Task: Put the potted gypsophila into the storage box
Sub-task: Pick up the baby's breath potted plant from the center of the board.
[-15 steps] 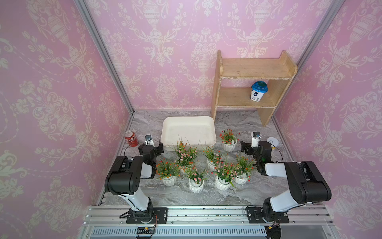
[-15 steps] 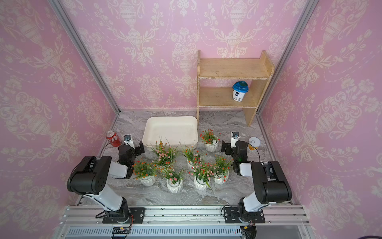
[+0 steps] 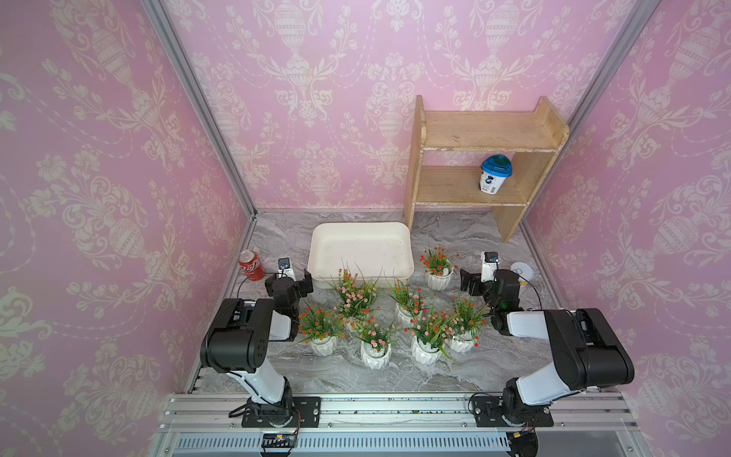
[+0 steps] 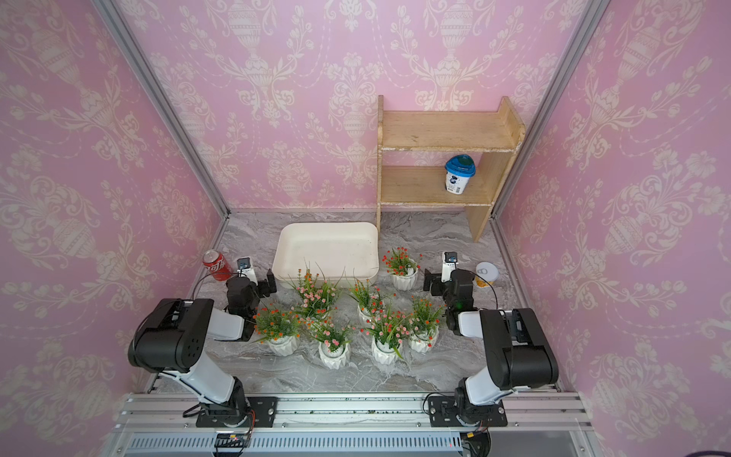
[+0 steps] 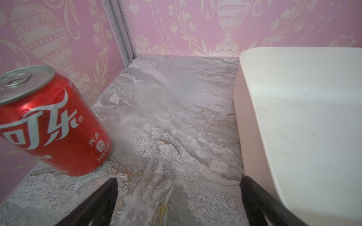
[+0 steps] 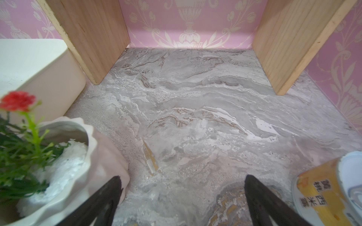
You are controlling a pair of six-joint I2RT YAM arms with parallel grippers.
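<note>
Top views show the storage box (image 3: pixel 360 247) lying empty at the back of the marble table (image 3: pixel 395 376), its right end just beside the leg of a wooden shelf (image 3: pixel 486 134). All seven pots of the potted gypsophila (image 3: pixel 354 296) stand upright on the table, outside the box. One pot with red blossoms (image 3: pixel 437 269) stands near the box's front right corner. Two more stand just before the box's front wall, and sprigs of the pink-flowered one overlap the rim in both top views. The other four form a close row nearer the robot, with their foliage touching.

The left gripper (image 5: pixel 178 181) hangs low over bare table between a red cola can (image 5: pixel 49 121) and the box's left wall. Its jaws are spread wide with nothing between them. One finger is just beside that wall, and I cannot tell whether it touches. The right gripper (image 6: pixel 183 178) is likewise spread wide and empty, over bare table between the pot with red blossoms and a yellow can (image 6: pixel 321 195) with a white lid. A blue-lidded cup (image 3: pixel 495 174) stands on the shelf's lower tier.
</note>
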